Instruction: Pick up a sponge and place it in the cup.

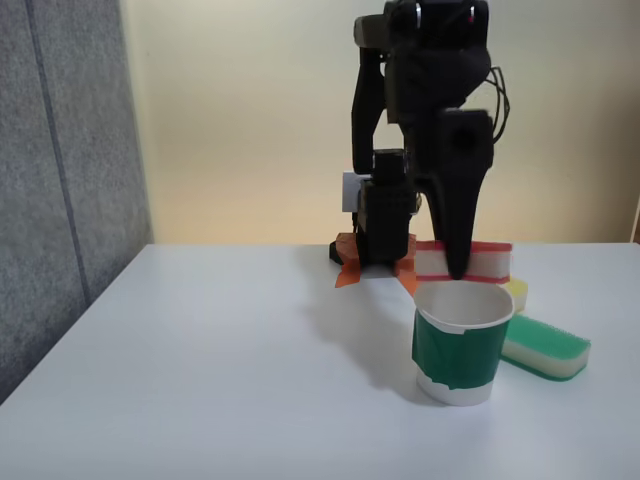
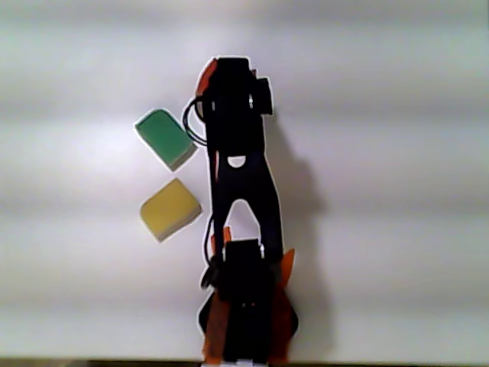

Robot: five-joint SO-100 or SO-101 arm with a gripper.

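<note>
Your gripper [image 1: 459, 268] hangs tip-down, the jaws clamped on the sponge. The sponge is held up over the cup's rim in the fixed view, long axis left-right, red face up. Risks, as a guess: a weak end-grip lets it swing and snag the rim, or your descent knocks the light cup over.
</note>
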